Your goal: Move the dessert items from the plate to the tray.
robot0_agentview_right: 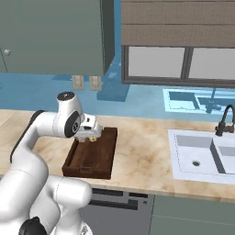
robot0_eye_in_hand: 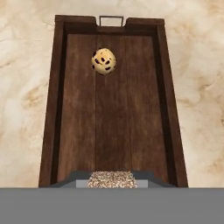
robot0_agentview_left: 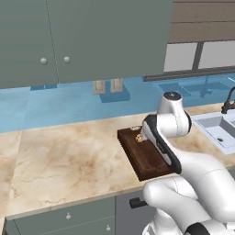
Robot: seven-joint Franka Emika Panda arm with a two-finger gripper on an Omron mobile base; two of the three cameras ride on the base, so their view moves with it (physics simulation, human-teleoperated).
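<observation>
The dark wooden tray (robot0_eye_in_hand: 78,109) lies on the marble counter, also seen from the base as the tray (robot0_agentview_left: 148,161) and the tray (robot0_agentview_right: 98,156). One dessert item, a round tan-yellow bit with dark specks (robot0_eye_in_hand: 104,61), rests on the tray floor near the end with the metal handle (robot0_eye_in_hand: 111,18); it shows too as a small yellow bit (robot0_agentview_left: 138,137) (robot0_agentview_right: 93,137). My gripper (robot0_eye_in_hand: 111,176) hangs over the tray, shut on a second dessert item, a pale brown speckled piece (robot0_eye_in_hand: 112,180) between its fingers. From the right base, the gripper (robot0_agentview_right: 87,136) sits above the tray's far end. The plate is out of view.
A white sink (robot0_agentview_right: 202,156) with a dark faucet (robot0_agentview_right: 225,121) is set into the counter right of the tray. Bare marble counter (robot0_agentview_left: 64,156) stretches to the tray's left. Grey-green wall cabinets (robot0_agentview_left: 69,36) hang above.
</observation>
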